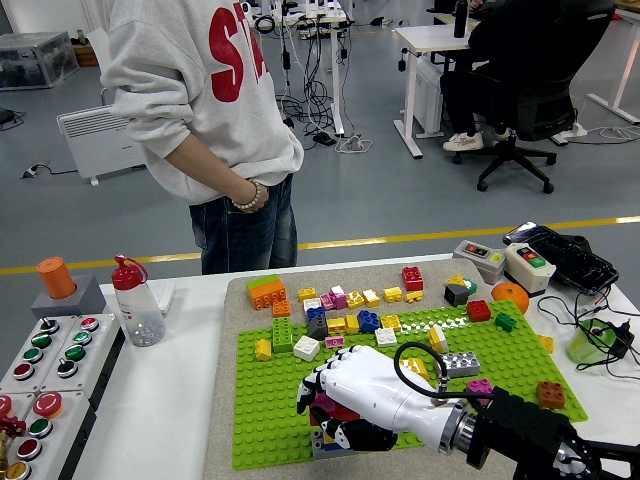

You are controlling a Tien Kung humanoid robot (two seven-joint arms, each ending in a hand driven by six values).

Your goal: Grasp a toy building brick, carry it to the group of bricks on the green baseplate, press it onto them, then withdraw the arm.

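right hand (352, 393): fingers curled down over magenta brick (323, 404) | brick sits on stacked bricks (330, 437) at near edge of green baseplate (262, 418) | person (205, 110) stands far side, hand in pocket

A grey floor (120, 215) stretches back, crossed by a yellow line (420, 238) just beyond the table. A white panel heater (100, 140) stands at the left; white desks (440, 45) and a black office chair (530, 90) — cables trailing between them — fill the right.
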